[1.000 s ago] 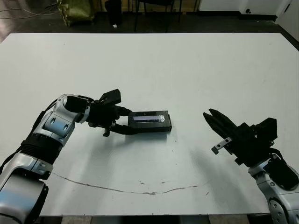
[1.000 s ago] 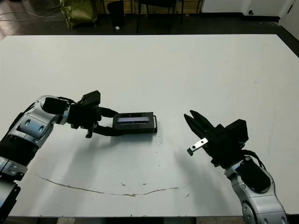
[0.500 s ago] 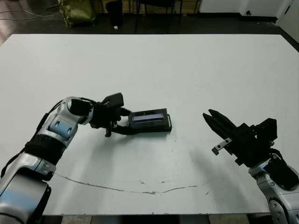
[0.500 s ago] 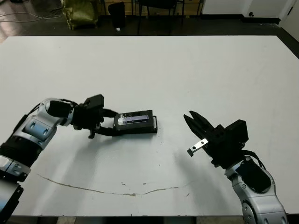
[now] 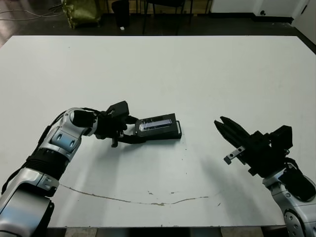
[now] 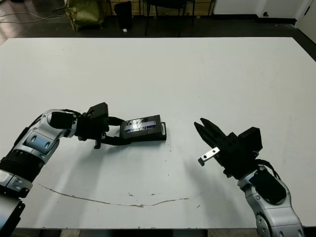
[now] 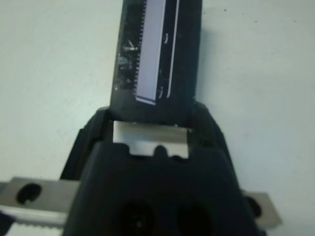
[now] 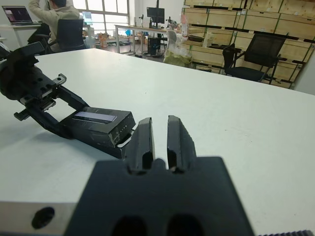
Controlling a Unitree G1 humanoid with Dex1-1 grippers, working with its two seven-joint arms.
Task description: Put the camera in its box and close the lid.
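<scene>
Black lid [image 5: 157, 124] tilted over box [image 5: 163, 133], pinched by left tool [image 5: 132, 129]; right tool [image 5: 224, 126] narrow, empty above tabletop [image 5: 197, 74].

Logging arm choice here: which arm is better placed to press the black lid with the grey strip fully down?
Left. The left gripper already grips the black lid with the grey strip, tilted over the black box. The right gripper is shut, well apart.
</scene>
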